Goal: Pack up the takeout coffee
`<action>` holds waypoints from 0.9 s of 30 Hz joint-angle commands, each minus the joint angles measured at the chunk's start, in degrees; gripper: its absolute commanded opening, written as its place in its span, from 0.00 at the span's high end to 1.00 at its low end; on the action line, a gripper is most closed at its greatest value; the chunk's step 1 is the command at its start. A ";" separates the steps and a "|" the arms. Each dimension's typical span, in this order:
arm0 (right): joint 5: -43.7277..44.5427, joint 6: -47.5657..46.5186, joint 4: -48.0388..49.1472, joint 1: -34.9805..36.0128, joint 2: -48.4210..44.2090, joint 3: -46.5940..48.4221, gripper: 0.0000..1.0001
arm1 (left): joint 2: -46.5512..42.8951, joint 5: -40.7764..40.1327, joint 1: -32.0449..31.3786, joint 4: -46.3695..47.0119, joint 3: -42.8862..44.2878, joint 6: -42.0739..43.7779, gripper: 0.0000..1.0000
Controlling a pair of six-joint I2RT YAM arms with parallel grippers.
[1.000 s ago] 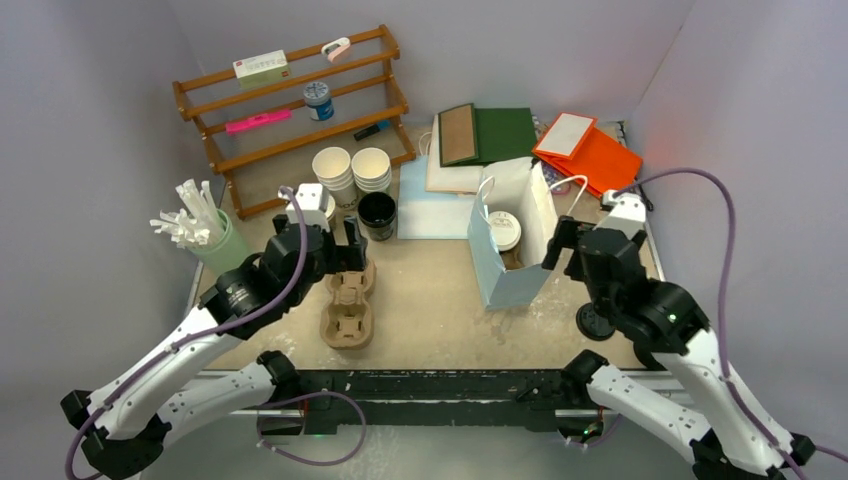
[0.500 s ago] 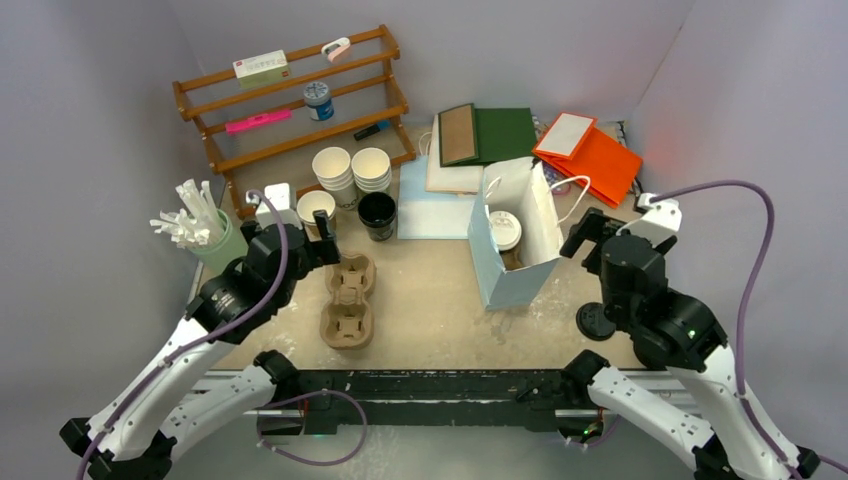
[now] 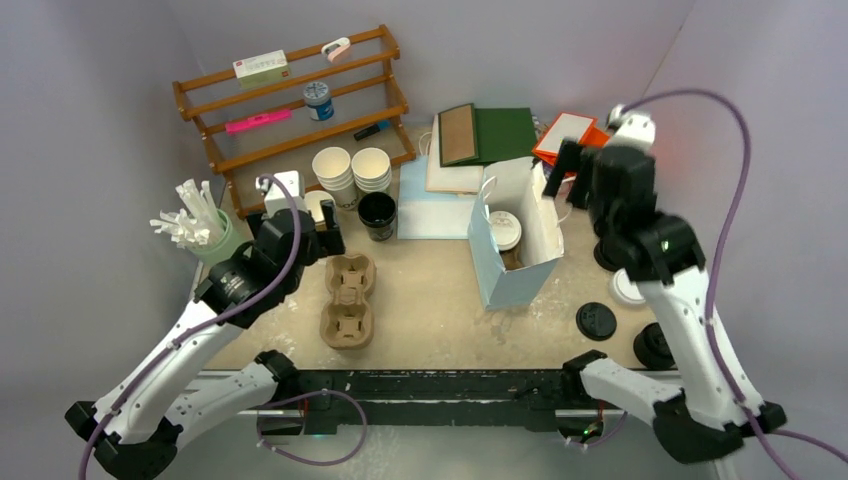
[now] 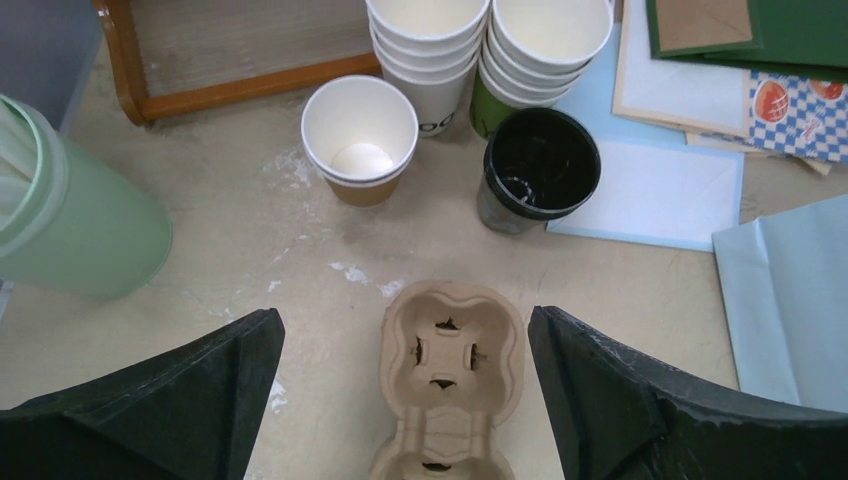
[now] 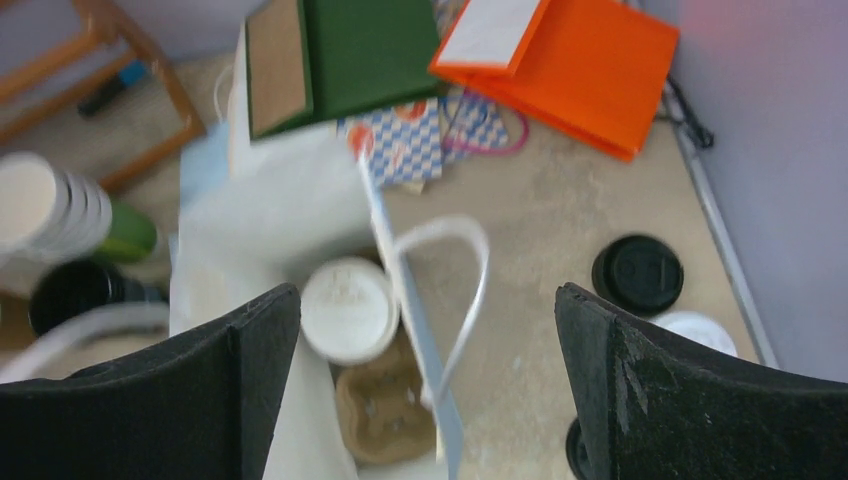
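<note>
Right gripper (image 5: pixel 425 300) has risen clear of the pale blue bag (image 3: pixel 500 275), jaws wide, empty. Left gripper (image 4: pixel 402 318) has drawn back left, also wide. Takeout coffee (image 5: pixel 348 308) sits inside the bag; packing looks done.

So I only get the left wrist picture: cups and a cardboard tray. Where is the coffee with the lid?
Observer: The takeout coffee stands inside the pale blue paper bag, off to the right of your tray.
Operator: Is anything else in there with it?
Observer: Yes, the right wrist view shows a brown cardboard piece next to the cup.
Operator: And what is the other arm doing?
Observer: The right gripper hangs above the bag, jaws wide open, holding nothing.
</note>
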 commanded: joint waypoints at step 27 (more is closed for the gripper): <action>-24.92 -1.46 39.55 -37.82 16.60 -15.35 0.03 | 4.21 8.96 31.03 24.32 -13.57 7.42 0.00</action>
